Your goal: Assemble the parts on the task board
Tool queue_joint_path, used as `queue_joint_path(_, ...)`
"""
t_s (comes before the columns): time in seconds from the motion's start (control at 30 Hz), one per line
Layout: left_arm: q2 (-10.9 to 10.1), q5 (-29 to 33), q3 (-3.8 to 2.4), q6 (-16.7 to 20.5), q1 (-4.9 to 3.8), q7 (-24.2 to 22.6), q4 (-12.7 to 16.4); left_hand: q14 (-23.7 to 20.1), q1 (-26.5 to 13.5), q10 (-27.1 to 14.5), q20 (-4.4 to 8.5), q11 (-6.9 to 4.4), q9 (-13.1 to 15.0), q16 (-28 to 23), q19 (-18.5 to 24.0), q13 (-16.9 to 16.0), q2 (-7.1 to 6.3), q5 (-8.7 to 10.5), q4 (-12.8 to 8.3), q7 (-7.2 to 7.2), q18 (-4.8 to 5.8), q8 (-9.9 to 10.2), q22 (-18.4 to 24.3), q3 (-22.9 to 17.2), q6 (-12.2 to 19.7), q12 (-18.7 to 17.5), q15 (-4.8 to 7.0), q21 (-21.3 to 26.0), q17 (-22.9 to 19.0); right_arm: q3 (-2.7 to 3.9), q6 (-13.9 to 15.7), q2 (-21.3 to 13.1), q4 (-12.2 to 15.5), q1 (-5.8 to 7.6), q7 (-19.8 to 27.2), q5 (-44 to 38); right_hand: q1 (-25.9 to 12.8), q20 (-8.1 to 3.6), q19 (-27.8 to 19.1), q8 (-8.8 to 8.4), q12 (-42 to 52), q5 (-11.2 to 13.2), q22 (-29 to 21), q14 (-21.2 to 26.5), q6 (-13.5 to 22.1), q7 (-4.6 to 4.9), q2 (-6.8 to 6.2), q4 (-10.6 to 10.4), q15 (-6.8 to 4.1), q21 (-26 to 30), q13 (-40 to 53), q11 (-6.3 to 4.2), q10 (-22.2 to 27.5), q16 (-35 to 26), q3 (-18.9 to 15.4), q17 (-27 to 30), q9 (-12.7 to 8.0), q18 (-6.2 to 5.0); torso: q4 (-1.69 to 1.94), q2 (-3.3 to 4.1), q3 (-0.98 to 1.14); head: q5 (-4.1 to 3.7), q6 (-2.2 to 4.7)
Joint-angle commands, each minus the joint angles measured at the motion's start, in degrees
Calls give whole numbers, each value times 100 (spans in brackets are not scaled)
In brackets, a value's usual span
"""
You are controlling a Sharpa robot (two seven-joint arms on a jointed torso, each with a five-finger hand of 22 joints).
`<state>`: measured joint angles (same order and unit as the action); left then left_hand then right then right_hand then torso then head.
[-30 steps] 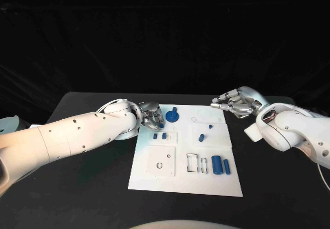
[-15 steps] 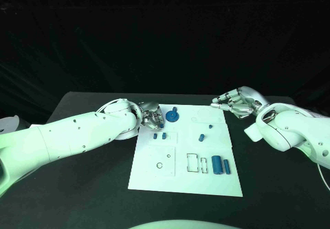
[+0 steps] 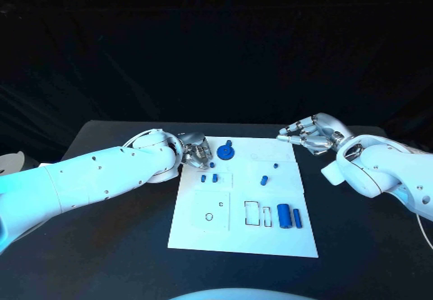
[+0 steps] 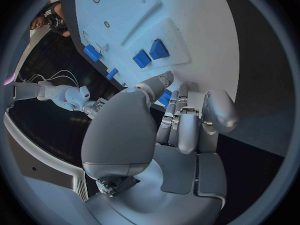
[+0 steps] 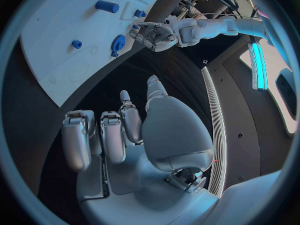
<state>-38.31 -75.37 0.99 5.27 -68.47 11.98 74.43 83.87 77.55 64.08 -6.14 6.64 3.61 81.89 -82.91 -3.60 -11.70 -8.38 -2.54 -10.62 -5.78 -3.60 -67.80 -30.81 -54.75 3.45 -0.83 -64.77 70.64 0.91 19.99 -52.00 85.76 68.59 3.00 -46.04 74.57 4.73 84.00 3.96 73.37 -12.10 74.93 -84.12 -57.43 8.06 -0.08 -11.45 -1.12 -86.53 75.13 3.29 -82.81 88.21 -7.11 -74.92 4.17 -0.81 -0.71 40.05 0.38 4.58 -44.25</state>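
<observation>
The white task board (image 3: 243,234) lies mid-table. My left hand (image 3: 193,154) (image 5: 156,35) hovers at its far left corner, seen too from the right wrist. Its thumb and fingertips (image 4: 173,97) flank a small blue peg (image 3: 212,165) (image 4: 165,97); whether they grip it I cannot tell. On the board are a blue gear (image 3: 224,150) (image 5: 117,42), two small blocks (image 3: 208,178) (image 4: 150,54), two short pegs (image 3: 263,180), a thick cylinder (image 3: 284,215) and a thin bar (image 3: 297,217). My right hand (image 3: 311,134) (image 5: 119,135) is off the far right corner, holding nothing, fingers loosely bent.
Two rectangular slots (image 3: 257,214) are cut in the board beside the cylinder, next to a raised square plate (image 3: 209,209) with holes. Black table (image 3: 108,250) surrounds the board on all sides.
My left hand has drawn back slightly to the left, while the small blue peg stays where it was. The right hand has not moved.
</observation>
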Motion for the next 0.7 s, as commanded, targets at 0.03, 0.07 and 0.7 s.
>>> queue_joint_path(0.03,-52,129,-1,143,1,-77,10,230,21,-48,-51,8,22,-6,-14,-8,2,11,-13,-12,8,-32,7,9,-38,20,-46,17,-25,0,-79,6,-14,-5,-4,-74,84,22,249,18,-127,-24,837,-506,-23,-4,-3,18,4,42,439,-17,86,-45,-39,-1166,7,-82,-3,-1,1,1,-2)
queue_joint_path(0.07,-85,203,-2,182,0,-110,22,228,36,-31,-53,5,30,-6,-15,-13,20,10,-20,-9,8,-51,6,-6,-91,31,-45,18,-33,0,-82,4,-20,-6,-19,-110,120,21,235,15,-322,-28,811,-500,-20,-4,13,36,2,58,323,-19,179,-61,-42,-1143,6,-88,-5,-1,1,1,-3)
queue_joint_path(0.7,-1072,7992,19,347,-23,-2990,725,-816,-201,292,-17,-106,46,-1288,1213,-56,369,21,97,87,-471,-297,2107,61,-697,430,17,2705,-2430,1,-649,91,-93,-76,-1075,-4689,1471,48,6,-9,-6801,744,302,-424,-584,-86,-127,436,38,413,-5530,20,1593,-374,1020,-758,-5,-205,2,-3,-8,-229,147)
